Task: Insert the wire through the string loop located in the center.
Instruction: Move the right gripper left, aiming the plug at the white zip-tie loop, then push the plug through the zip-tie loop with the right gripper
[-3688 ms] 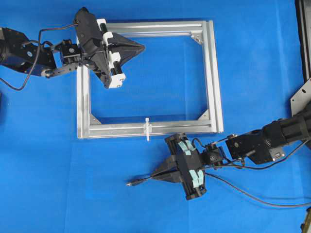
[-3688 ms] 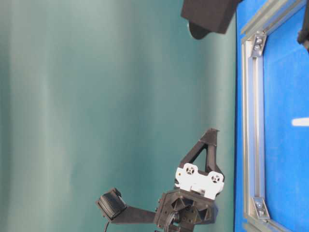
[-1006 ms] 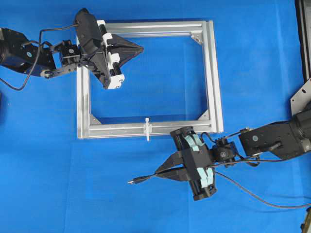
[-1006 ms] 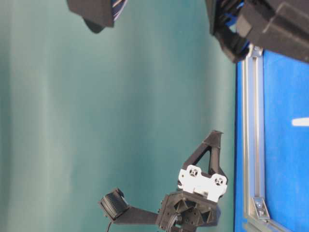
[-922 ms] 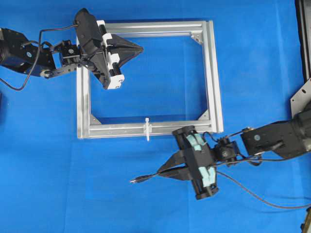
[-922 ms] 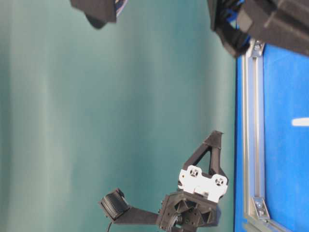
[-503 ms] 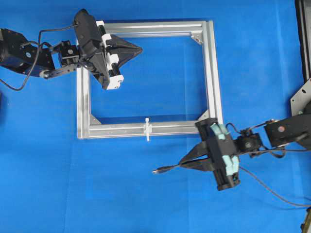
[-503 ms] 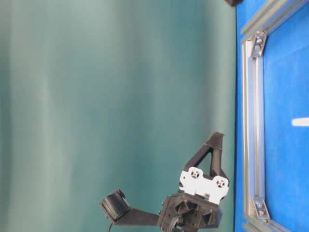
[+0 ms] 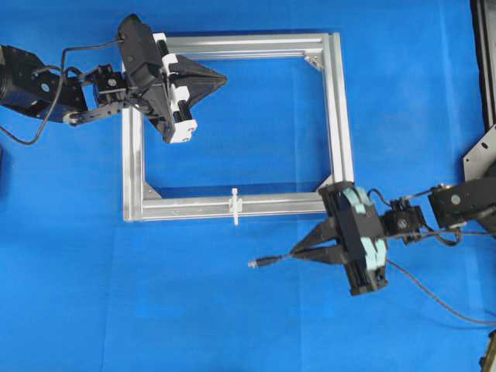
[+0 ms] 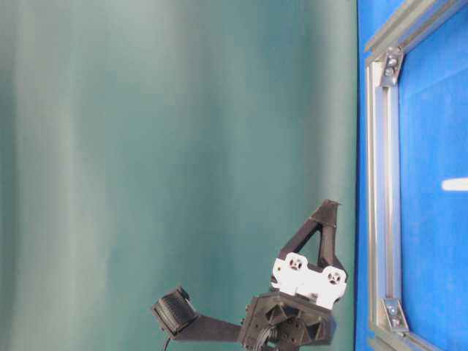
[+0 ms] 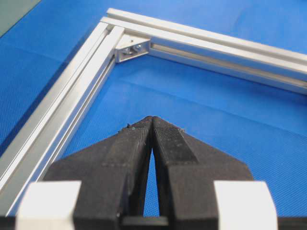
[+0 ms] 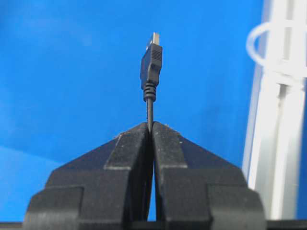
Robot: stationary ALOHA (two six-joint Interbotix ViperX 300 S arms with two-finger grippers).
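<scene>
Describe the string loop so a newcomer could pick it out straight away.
Find the silver frame on the blue table. Midway along its bottom bar sits the string loop, a tiny white cross-shaped tie. It is far thinner than the bar and, unlike the triangular corner brackets, white.

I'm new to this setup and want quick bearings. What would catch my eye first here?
A silver frame lies on the blue table, with a tiny white string loop tied at the middle of its near bar. Below and to the right of the loop, the right gripper is shut on a black wire whose plug tip points left. The left gripper hangs shut and empty over the frame's upper left corner.
</scene>
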